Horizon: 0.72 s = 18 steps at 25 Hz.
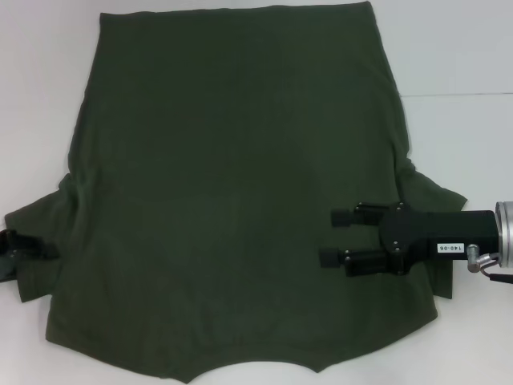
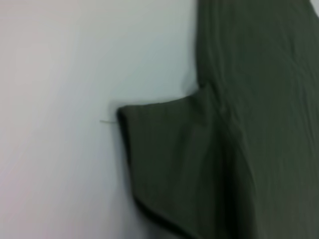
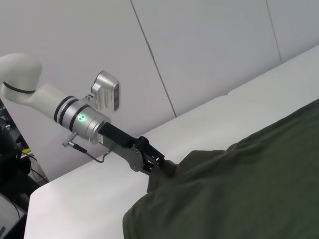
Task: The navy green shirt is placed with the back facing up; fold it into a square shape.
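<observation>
One shirt (image 1: 232, 192), dark olive and plain side up, lies spread flat over most of the white table (image 1: 465, 56); its collar end is nearest the robot and its hem farthest, an arrangement that leaves both sleeves reachable from the sides for folding inward. The table carries the whole garment, so any fold can be laid down without the cloth hanging off.

The right gripper (image 1: 341, 237) hovers over the shirt's right flank, just inside the right sleeve (image 1: 437, 200), with its fingers (image 1: 353, 258) parted and nothing between them; its placement suggests a reach toward the sleeve or side seam.

The left gripper (image 3: 164, 167) sits at the shirt's left sleeve (image 2: 169, 164), at the cloth's outer edge. In the right wrist view its fingers are closing on the sleeve hem, with the fabric gathered into a slight ridge, presumably to lift the sleeve across the body.

Hidden or unclear: the printed side is underneath and unseen; the left gripper is largely cropped in the head view, and the left wrist view shows no fingers.
</observation>
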Motion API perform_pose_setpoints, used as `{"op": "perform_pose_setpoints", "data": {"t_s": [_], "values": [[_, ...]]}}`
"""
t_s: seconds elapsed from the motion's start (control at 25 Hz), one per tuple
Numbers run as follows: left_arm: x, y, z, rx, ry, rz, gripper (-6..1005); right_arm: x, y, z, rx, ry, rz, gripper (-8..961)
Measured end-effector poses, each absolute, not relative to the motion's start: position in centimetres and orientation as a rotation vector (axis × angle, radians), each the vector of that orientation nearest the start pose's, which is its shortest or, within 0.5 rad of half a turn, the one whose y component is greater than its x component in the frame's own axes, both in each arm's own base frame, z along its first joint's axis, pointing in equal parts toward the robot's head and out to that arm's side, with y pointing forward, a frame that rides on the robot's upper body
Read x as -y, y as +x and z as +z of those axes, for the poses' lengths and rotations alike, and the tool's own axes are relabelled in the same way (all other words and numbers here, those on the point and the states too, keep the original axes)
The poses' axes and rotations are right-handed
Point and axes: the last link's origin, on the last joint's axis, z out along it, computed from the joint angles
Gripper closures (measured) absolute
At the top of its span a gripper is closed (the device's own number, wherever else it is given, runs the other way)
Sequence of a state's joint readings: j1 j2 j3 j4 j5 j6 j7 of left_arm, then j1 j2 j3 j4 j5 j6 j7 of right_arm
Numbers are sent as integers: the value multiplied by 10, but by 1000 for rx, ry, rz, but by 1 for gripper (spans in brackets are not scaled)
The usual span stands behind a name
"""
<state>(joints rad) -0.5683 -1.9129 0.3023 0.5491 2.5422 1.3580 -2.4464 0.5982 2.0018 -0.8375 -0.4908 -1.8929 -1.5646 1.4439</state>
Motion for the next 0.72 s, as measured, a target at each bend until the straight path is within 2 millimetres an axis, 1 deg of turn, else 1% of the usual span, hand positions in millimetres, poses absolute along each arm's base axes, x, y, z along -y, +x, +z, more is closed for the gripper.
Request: {"op": "perform_pose_setpoints", "data": {"t_s": [0.16, 0.64, 0.72], "values": [[-336, -369, 65, -2653, 2258, 524, 730, -334, 251, -9, -743, -2842, 744, 39], [-337, -368, 65, -2656, 2249, 544, 968, -333, 252, -10, -748, -2841, 742, 40], [-337, -368, 65, -2657, 2249, 544, 979, -333, 252, -10, -748, -2842, 743, 40]]}}
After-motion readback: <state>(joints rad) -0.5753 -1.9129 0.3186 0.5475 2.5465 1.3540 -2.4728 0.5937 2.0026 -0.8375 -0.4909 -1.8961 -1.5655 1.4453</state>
